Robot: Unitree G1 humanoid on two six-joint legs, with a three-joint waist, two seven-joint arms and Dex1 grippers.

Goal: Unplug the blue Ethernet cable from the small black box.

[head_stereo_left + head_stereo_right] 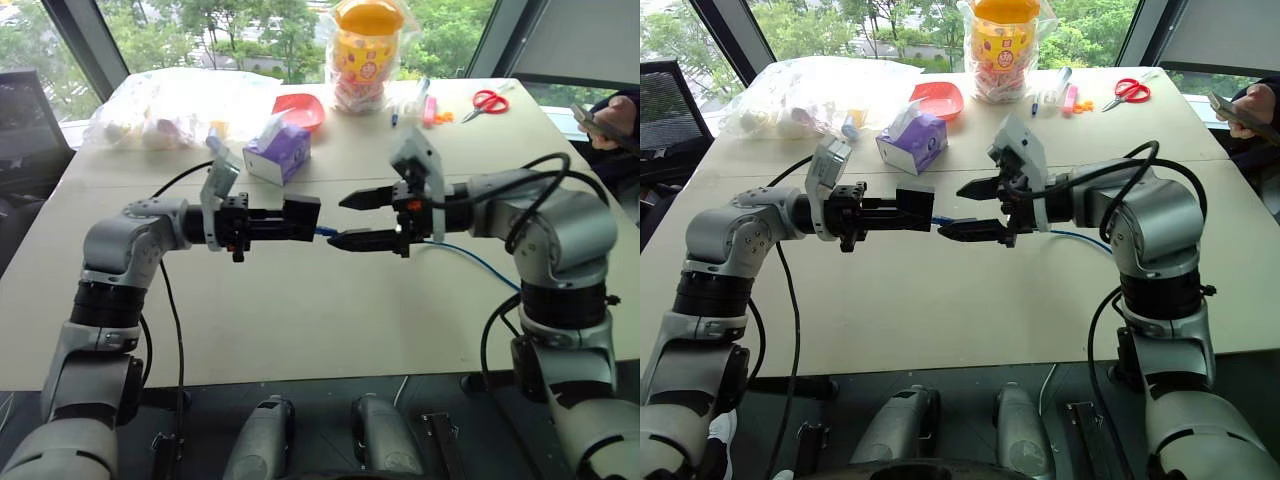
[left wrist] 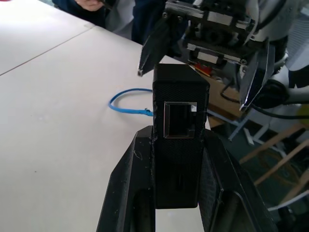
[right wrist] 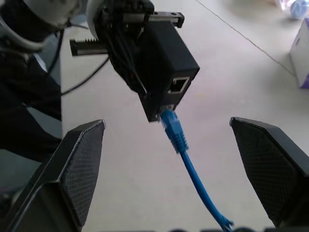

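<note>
The small black box (image 3: 161,60) is held above the surface in the left pincer (image 1: 300,218), its empty port exposed. The blue Ethernet cable (image 3: 188,164) is still plugged beneath it, trailing rightward.

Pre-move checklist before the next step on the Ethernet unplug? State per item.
1. Left end effector shut on small black box: ok.
2. Right end effector open: ok, jaws stand wide apart.
3. Right end effector gripping blue cable: not ok, the cable runs between its fingers untouched.
4. Plug out of the box: not ok; it sits in the box's lower port. The visible port is empty.
5. Cable slack on table: ok, loose curve.
</note>
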